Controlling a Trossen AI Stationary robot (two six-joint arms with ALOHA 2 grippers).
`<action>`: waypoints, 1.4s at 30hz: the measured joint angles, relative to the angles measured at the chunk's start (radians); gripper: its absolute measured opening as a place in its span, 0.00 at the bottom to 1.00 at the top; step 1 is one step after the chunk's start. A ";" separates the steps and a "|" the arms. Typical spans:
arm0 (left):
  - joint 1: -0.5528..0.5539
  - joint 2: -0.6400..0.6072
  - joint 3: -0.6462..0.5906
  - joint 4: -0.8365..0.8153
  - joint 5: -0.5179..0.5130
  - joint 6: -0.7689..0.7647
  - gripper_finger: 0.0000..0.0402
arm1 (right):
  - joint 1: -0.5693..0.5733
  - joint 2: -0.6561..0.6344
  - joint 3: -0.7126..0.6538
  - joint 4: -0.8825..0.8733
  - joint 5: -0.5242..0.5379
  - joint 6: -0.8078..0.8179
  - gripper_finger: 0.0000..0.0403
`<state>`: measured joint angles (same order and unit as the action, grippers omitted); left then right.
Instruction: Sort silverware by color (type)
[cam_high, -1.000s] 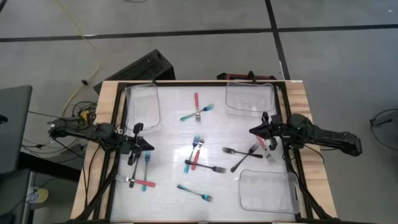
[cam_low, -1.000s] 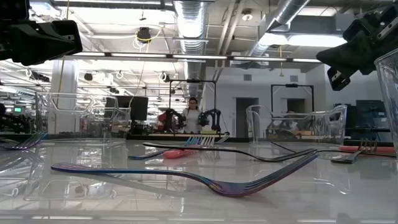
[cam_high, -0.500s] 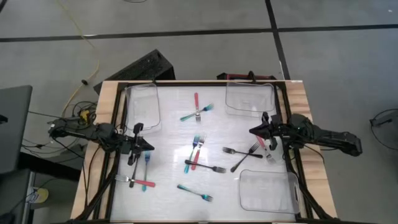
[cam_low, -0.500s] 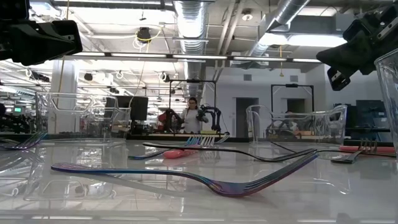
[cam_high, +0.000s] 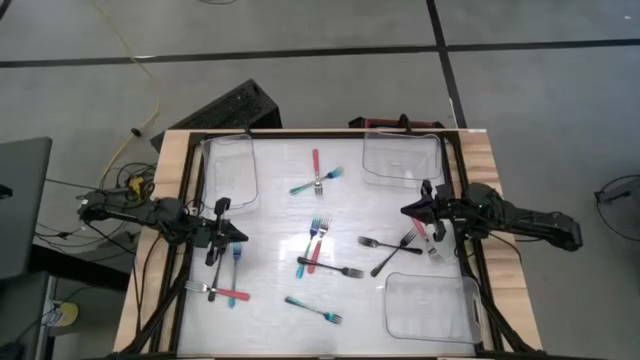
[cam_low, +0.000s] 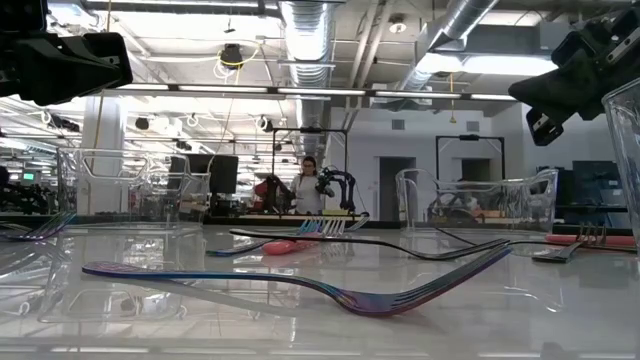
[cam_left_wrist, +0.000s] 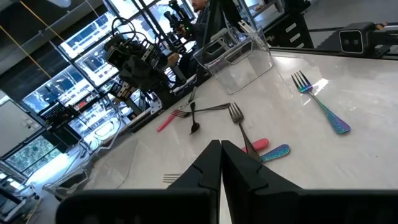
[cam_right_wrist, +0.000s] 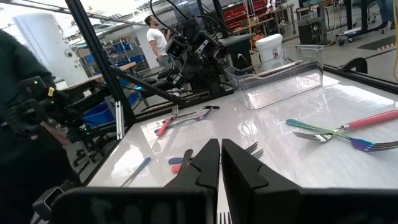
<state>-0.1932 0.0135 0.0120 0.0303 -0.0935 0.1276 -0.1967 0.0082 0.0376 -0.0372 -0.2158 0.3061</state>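
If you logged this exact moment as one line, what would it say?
left gripper: shut, empty, above table's left side | right gripper: shut, empty, right side | forks: scattered on table | trays: no forks inside

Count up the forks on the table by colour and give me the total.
Red-handled forks: 4
Blue-handled forks: 4
Black forks: 4, the last one hard to make out
Total: 12
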 joint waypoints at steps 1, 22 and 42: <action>0.000 0.000 0.000 0.000 0.000 0.000 0.00 | 0.000 0.000 0.000 0.000 0.000 0.000 0.11; 0.000 0.000 0.000 0.046 -0.102 -0.106 0.00 | 0.000 0.000 0.000 0.000 0.000 0.000 0.11; 0.002 0.002 0.000 0.338 -0.718 -0.806 0.00 | -0.001 -0.005 -0.007 0.131 0.105 0.079 0.11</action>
<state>-0.1910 0.0153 0.0120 0.3687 -0.8118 -0.6789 -0.1973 0.0030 0.0303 0.0941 -0.1108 0.3854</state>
